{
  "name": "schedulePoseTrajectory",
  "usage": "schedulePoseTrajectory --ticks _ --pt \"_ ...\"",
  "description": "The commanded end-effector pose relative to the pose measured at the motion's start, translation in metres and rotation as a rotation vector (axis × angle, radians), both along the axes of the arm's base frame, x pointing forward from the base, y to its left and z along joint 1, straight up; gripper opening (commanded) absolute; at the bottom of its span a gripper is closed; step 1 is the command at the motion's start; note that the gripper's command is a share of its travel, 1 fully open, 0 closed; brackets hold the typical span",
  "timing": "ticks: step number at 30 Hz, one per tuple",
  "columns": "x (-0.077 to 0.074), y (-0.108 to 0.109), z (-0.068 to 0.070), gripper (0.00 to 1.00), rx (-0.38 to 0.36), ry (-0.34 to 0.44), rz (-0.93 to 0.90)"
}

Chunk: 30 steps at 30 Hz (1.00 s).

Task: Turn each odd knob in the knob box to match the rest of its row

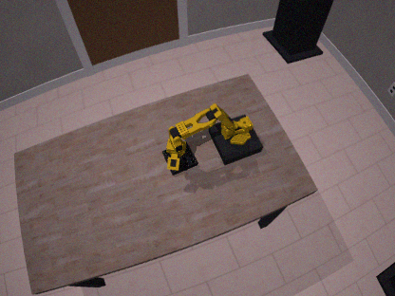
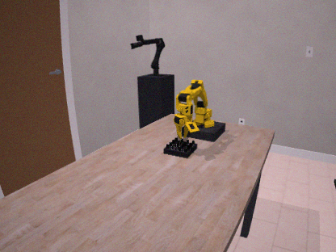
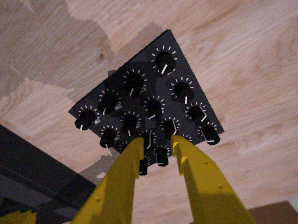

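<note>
The black knob box [image 1: 191, 163] [image 2: 178, 153] [image 3: 145, 59] sits on the table below my gripper [image 2: 183, 138] [image 3: 158, 139]. The fingers are slightly apart and hang over the knobs, with no knob clearly held between them. In the wrist view the corner knob [image 3: 165, 62] has its white pointer toward the lower left. A knob [image 3: 183, 92] beside it points down in the picture, and another knob [image 3: 197, 114] points to the lower right. The leftmost knob [image 3: 86, 120] points downward. Some knobs near the fingertips are partly hidden. Row labels are not readable.
The arm's black base [image 1: 239, 149] [image 2: 212, 131] stands on the table [image 1: 95, 190] [image 2: 133, 194] close to the box. The arm casts a shadow on the table. A black pedestal [image 1: 301, 24] [image 2: 155, 101] with a second, dark arm [image 2: 158, 52] stands on the floor beyond the table.
</note>
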State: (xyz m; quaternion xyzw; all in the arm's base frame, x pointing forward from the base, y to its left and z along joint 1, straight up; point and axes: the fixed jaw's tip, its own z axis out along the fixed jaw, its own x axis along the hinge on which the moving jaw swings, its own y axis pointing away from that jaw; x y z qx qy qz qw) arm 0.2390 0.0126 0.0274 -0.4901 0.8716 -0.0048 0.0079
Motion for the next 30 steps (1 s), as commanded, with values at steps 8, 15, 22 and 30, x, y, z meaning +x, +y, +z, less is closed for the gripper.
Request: schedulePoseTrajectory --ticks 8,15,22,30 --pt "-0.0006 -0.0007 -0.0021 0.1 0.001 0.017 -0.011" --pt "-0.0006 -0.0007 -0.0021 0.1 0.001 0.017 -0.011" --pt "-0.0006 -0.0007 -0.0039 0.1 0.001 0.017 -0.011" --pt "-0.0005 -0.0007 -0.0096 0.1 0.001 0.017 -0.011"
